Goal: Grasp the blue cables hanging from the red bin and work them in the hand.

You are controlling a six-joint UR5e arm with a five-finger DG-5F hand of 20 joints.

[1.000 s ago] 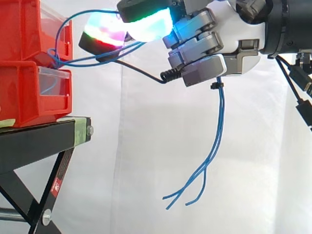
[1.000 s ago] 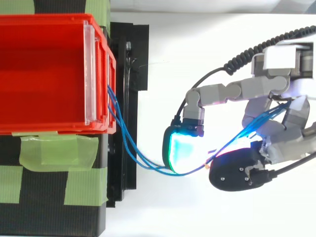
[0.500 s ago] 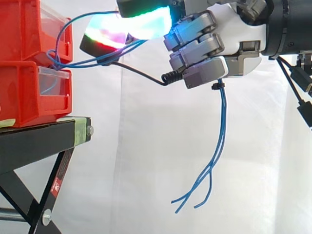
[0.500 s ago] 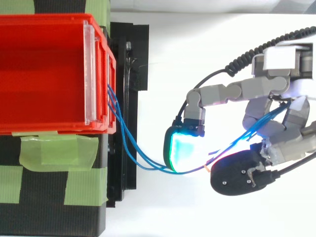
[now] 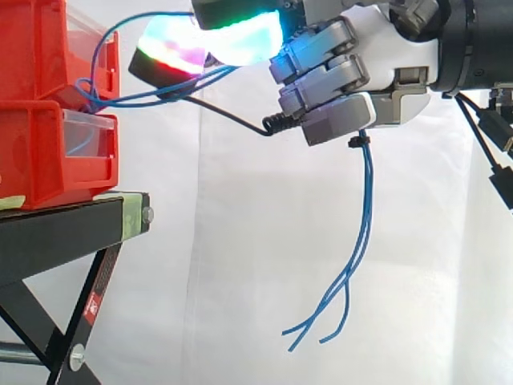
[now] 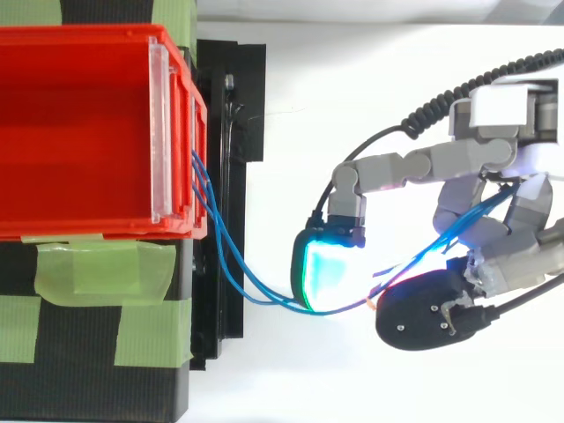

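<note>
— Side view?
— The hand (image 5: 385, 72), right of the stacked red bins (image 5: 40, 152) on the black stand (image 5: 64, 233), has its fingers (image 5: 321, 80) curled tight round the blue cables (image 5: 365, 208). Their loose ends dangle below it.
— Top view?
— The cables leave the lower bin's front (image 6: 196, 123), sag, pass a glowing pad (image 6: 326, 273) and enter the closed fingers.

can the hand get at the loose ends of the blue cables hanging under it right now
Probably not as it stands. The hand is curled shut on the blue cables, and their loose ends dangle far below it. Open air leaves the way free, but its fingers are occupied.
</note>
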